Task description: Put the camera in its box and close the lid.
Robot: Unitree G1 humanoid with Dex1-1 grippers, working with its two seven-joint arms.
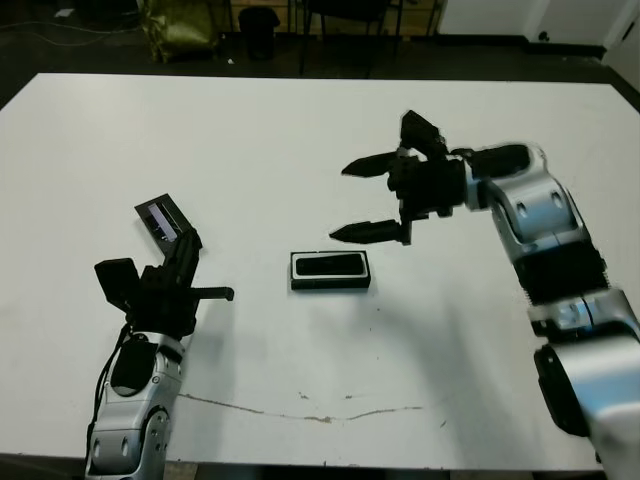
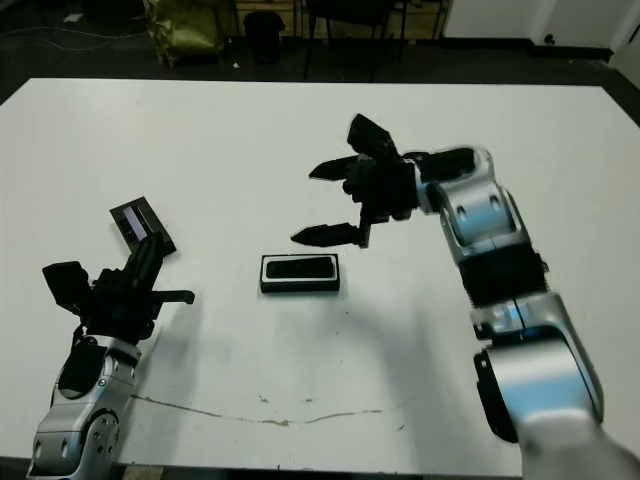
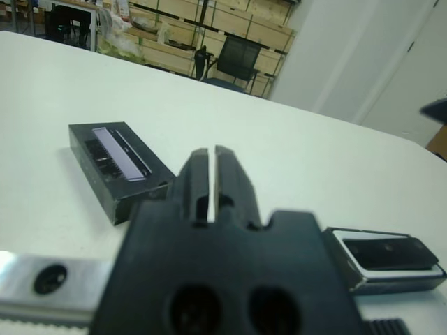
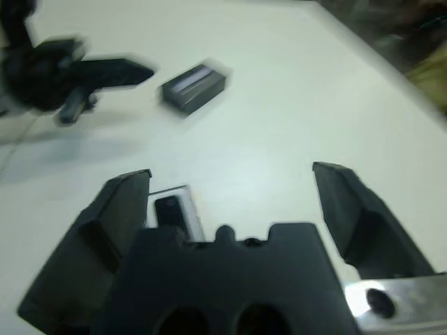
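While the camera (image 1: 331, 266) lies inside the box (image 1: 331, 284) at frame centre on the white surface (image 1: 300, 140), the right gripper (image 1: 366, 198) hovers just up-right of it, jaws spread wide and empty. At left, the left gripper (image 1: 200, 268) has jaws pressed together, beside the lid (image 1: 160, 220). Right wrist view is blurred, the box half hidden.

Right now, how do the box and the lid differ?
The box lies mid-table with the camera inside; the lid lies apart toward the left, by the left gripper. The box shows a white lining; the lid is black with a greyish window strip. The box lies square to the table edge, the lid angled. Both are small, black-walled rectangles, ungripped.
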